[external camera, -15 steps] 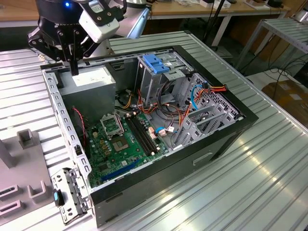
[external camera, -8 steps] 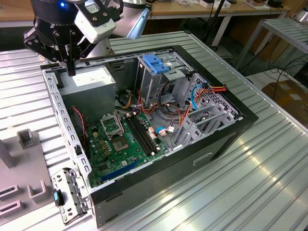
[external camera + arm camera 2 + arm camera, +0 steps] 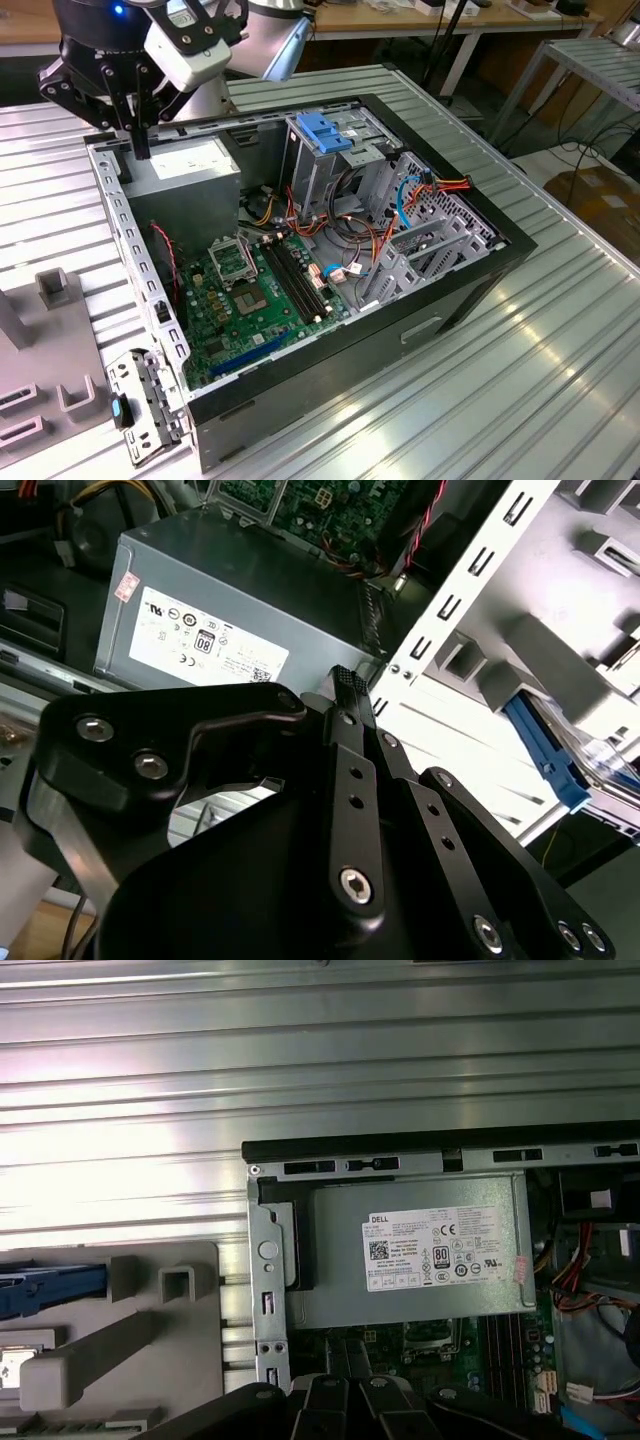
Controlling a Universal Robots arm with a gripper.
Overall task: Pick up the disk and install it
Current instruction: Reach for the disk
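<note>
This looks like a robotics lab or workshop. A ribbed metal table [image 3: 560, 380] carries an opened computer case [image 3: 420, 335] below the claw [image 3: 140, 145]. Beyond the claw stand wooden workbenches [image 3: 400, 25] with hanging cables [image 3: 436, 55].

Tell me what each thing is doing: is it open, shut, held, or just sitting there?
gripper: shut, holding nothing, over the case's corner by the power supply.
disk: lying in the grey holder outside the case, not held.
computer case: on its side, open, cover off.
power supply: fitted in the case's corner.
</note>
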